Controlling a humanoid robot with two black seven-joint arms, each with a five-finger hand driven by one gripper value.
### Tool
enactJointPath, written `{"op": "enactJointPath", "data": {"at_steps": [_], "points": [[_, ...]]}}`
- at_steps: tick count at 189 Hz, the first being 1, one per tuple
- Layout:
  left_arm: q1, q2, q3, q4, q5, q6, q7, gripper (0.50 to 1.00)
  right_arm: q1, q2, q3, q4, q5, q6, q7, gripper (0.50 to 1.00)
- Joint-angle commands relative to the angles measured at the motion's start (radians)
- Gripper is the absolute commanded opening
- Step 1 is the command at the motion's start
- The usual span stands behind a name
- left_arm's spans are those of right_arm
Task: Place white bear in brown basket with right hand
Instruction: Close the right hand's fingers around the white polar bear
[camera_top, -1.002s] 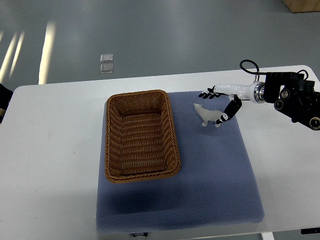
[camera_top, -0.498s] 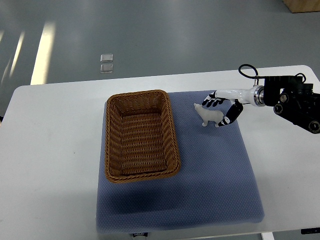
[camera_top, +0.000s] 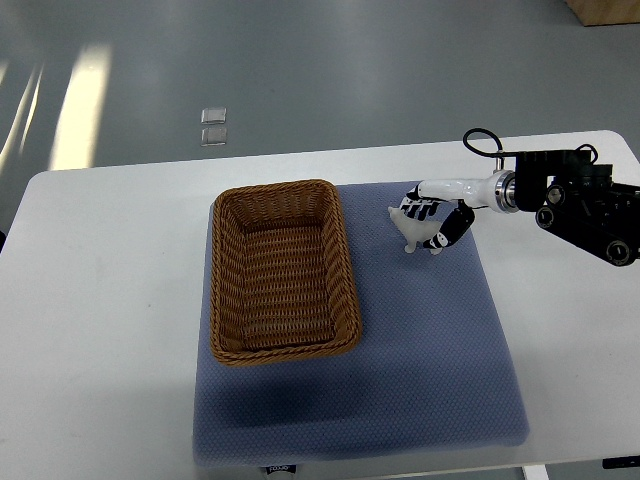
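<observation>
Right hand (camera_top: 432, 215) w/ fingers curled round bear (camera_top: 412, 229), gripping it. Bear stands on blue mat (camera_top: 420, 340), just right of basket (camera_top: 282, 270), not in it. Table (camera_top: 110, 300) white.

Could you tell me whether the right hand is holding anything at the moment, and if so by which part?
The right hand closes around the bear at its body and rear, head left free. The bear stands on the mat; a firm grip cannot be confirmed.

White table (camera_top: 110, 300), blue mat (camera_top: 420, 350) lying flat on it, covering its middle.
</observation>
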Motion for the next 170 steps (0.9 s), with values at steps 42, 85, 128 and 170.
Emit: {"op": "enactJointPath", "data": {"at_steps": [42, 85, 128, 170], "points": [[0.000, 0.000, -0.002, 0.002, 0.000, 0.000, 0.000, 1.000, 0.018, 0.007, -0.024, 0.000, -0.006, -0.001, 0.001, 0.699], [0.000, 0.000, -0.002, 0.000, 0.000, 0.000, 0.000, 1.000, 0.018, 0.004, -0.028, -0.002, -0.008, -0.004, 0.003, 0.613], [0.000, 0.000, -0.002, 0.000, -0.002, 0.000, 0.000, 1.000, 0.019, 0.001, -0.028, -0.002, -0.008, -0.018, 0.001, 0.500], [0.000, 0.000, -0.002, 0.000, 0.000, 0.000, 0.000, 1.000, 0.055, -0.001, -0.022, -0.002, -0.006, -0.042, 0.003, 0.500]]}}
